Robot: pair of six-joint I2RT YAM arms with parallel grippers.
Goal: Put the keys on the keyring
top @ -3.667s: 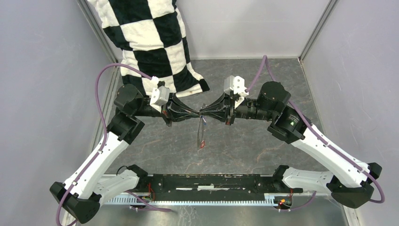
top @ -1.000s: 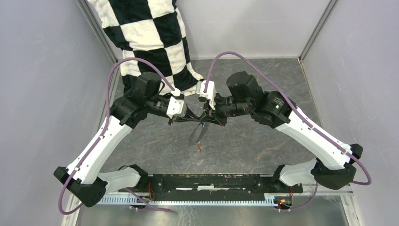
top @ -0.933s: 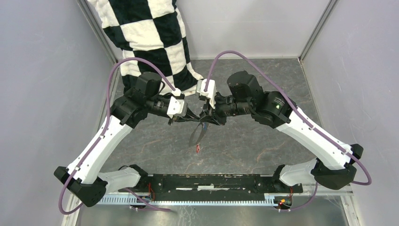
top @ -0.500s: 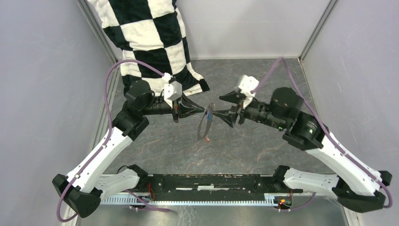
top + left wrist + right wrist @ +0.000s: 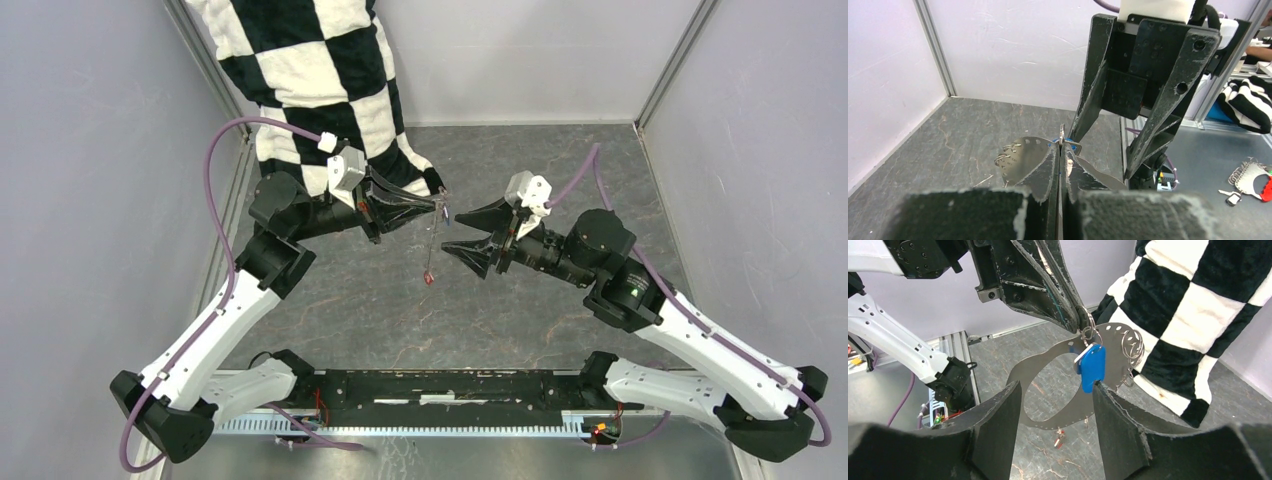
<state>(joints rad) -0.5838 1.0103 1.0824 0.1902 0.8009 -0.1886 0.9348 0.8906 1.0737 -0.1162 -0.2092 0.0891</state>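
The keyring [image 5: 1020, 375] is a flat grey metal hoop with small holes and rings along its rim. It hangs over the floor from my left gripper [image 5: 438, 203], which is shut on its top edge. The blue-headed key [image 5: 1091, 365] dangles from a small ring right at the left fingertips. The red-headed key [image 5: 1058, 441] hangs at the hoop's lowest point, as the top view also shows [image 5: 428, 279]. My right gripper [image 5: 449, 233] stands open and empty just right of the hoop, which hangs beyond its open fingers [image 5: 998, 415] in the right wrist view.
A black-and-white checkered cloth [image 5: 310, 80] hangs at the back left, close behind the left gripper. Grey walls and metal posts [image 5: 668, 60] close the cell. The arms' base rail [image 5: 450, 385] runs along the near edge.
My right gripper has opened and pulled back to the right, away from the hoop. The left gripper has swung back with the keyring, which now hangs from it alone.
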